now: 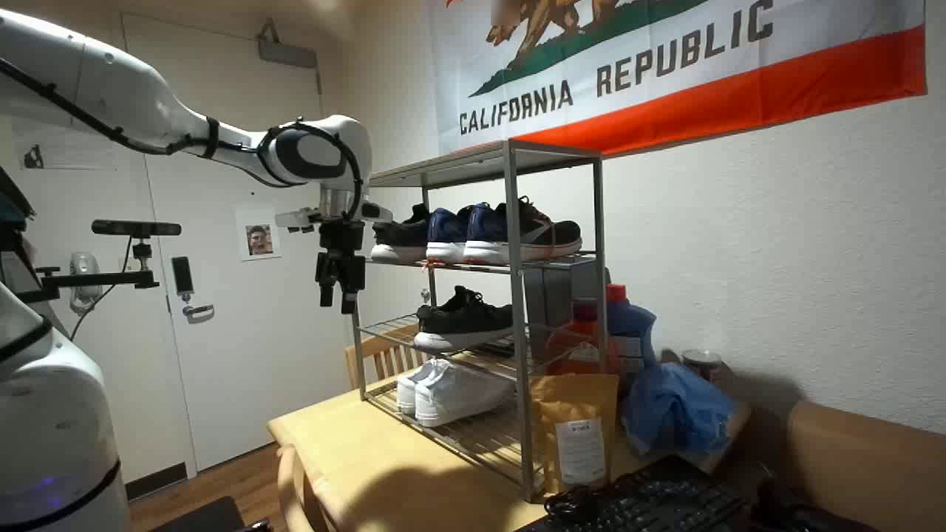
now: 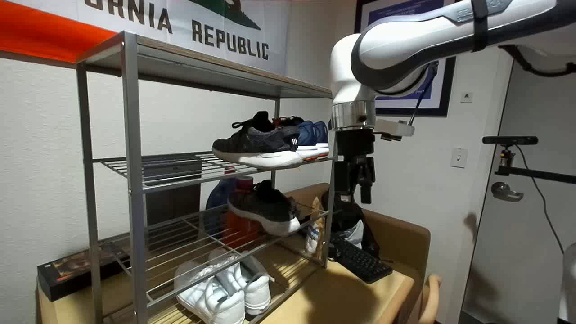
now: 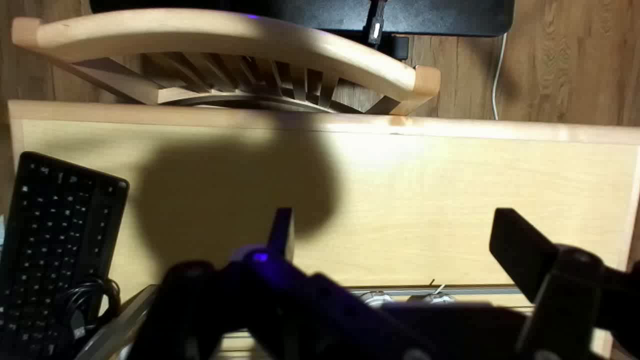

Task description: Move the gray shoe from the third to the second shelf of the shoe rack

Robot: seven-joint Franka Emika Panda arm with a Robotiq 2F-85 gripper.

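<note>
Soft shadow (image 3: 235, 195) on tbl (image 3: 430, 240), bright glare (image 3: 385, 147), gripper (image 3: 392, 215) underexp.

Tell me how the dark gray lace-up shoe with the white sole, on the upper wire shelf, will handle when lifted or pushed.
The dark gray shoe will probably give when squeezed, since its body looks like fabric. Resting on its long white sole, it seems unlikely to roll. Pushed, it may catch on the gray metal wire shelf, given its open bars.

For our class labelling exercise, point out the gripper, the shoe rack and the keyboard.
Gripper (image 1: 338, 301): an exterior view, midway between its fingertips.
Shoe rack (image 2: 132, 135): an exterior view, on an upright post.
Keyboard (image 3: 60, 235): wrist view, on its keys.
</note>
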